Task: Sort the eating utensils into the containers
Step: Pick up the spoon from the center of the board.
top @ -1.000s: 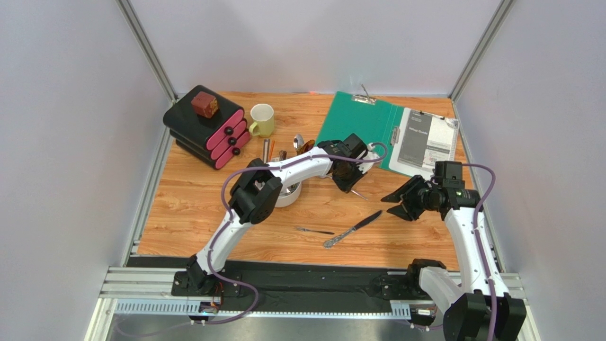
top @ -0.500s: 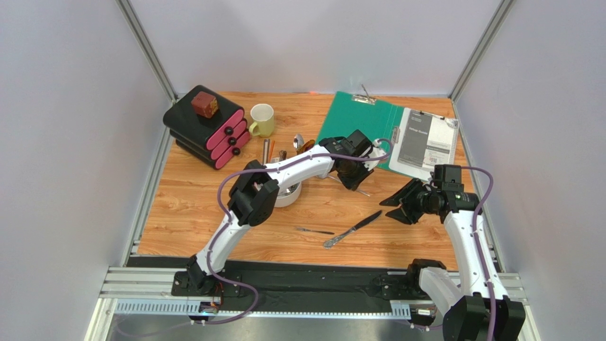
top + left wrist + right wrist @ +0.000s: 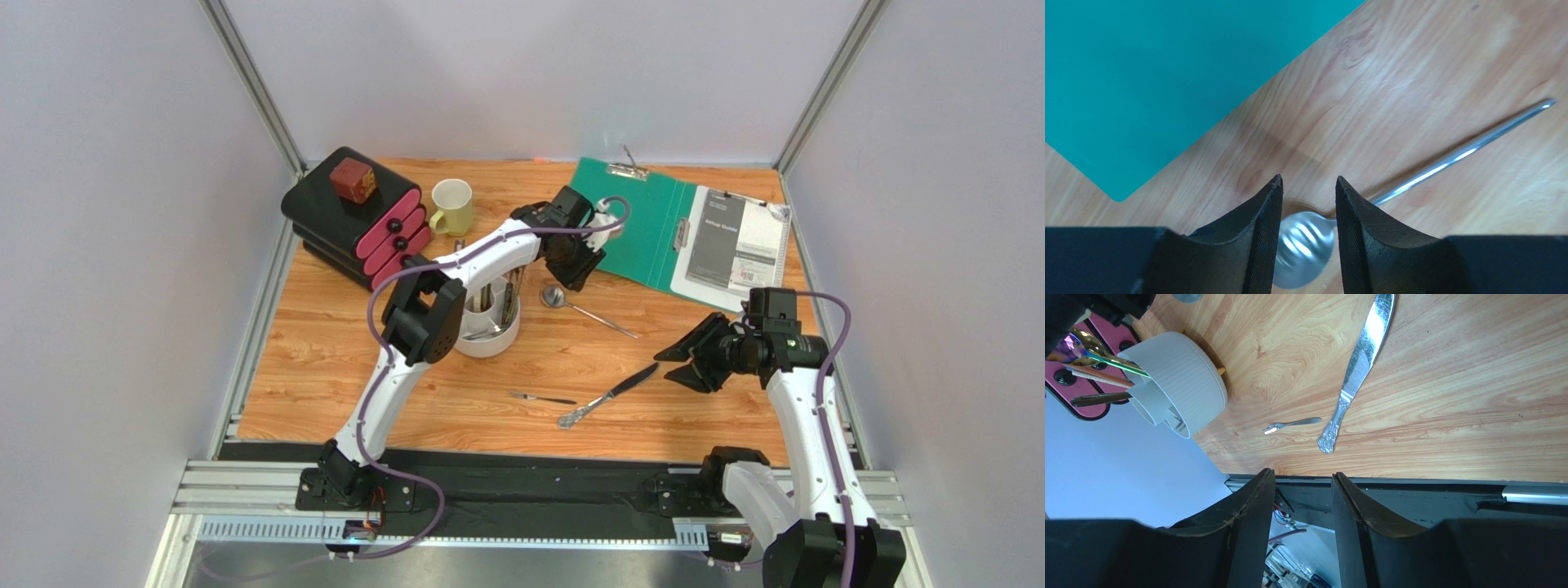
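A silver spoon (image 3: 591, 314) lies on the wood right of the round white holder (image 3: 496, 339). My left gripper (image 3: 564, 272) hangs open just above the spoon's bowl (image 3: 1306, 245), with a finger on each side and the handle running off to the right. A silver knife (image 3: 610, 393) and a small fork (image 3: 543, 398) lie near the front. My right gripper (image 3: 682, 355) is open and empty, right of the knife (image 3: 1358, 361). The right wrist view shows the holder (image 3: 1177, 380) with an iridescent utensil (image 3: 1082, 346) and others inside, and the small fork (image 3: 1290, 424).
A green clipboard folder (image 3: 638, 221) with a printed sheet (image 3: 734, 245) lies at the back right, its corner close to my left gripper (image 3: 1308, 179). A pale yellow mug (image 3: 450, 206) and a black-and-pink stack (image 3: 356, 221) stand at the back left.
My left gripper has swung left and back, from over the spoon's handle to over its bowl. The spoon now lies in plain view. The right arm has barely shifted.
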`<act>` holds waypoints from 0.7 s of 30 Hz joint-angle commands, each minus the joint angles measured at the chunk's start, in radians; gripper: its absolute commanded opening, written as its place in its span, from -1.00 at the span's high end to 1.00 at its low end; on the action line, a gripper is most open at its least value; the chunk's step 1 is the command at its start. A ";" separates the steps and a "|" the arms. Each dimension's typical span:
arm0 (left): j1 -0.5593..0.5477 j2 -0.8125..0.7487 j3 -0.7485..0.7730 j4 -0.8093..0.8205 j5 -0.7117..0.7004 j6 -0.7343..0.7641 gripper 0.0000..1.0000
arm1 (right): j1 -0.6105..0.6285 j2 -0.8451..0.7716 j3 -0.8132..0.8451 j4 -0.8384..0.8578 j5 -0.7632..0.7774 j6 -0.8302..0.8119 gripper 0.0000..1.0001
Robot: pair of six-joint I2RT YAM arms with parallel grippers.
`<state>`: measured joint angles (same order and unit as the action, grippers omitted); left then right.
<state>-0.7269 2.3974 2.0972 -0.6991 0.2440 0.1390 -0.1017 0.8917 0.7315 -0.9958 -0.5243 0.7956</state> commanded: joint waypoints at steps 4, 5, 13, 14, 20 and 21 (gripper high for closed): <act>0.003 0.028 0.005 -0.036 0.167 0.005 0.14 | -0.007 -0.042 -0.015 -0.044 0.007 -0.007 0.12; 0.003 0.025 -0.002 -0.036 0.176 0.005 0.14 | -0.007 -0.043 -0.017 -0.043 0.007 -0.001 0.12; -0.005 -0.021 -0.060 -0.039 0.222 0.004 0.15 | -0.007 -0.048 -0.037 -0.018 0.010 0.025 0.12; -0.005 -0.029 -0.071 -0.039 0.219 0.007 0.15 | -0.007 -0.050 -0.037 -0.012 0.012 0.028 0.12; -0.035 -0.061 -0.137 -0.034 0.198 0.013 0.15 | -0.007 -0.053 -0.044 0.003 0.007 0.040 0.12; -0.040 -0.064 -0.138 -0.034 0.193 0.014 0.15 | -0.006 -0.056 -0.044 0.003 0.006 0.040 0.12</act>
<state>-0.7372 2.3814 1.9911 -0.7136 0.4362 0.1364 -0.1059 0.8570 0.6918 -1.0260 -0.5102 0.8127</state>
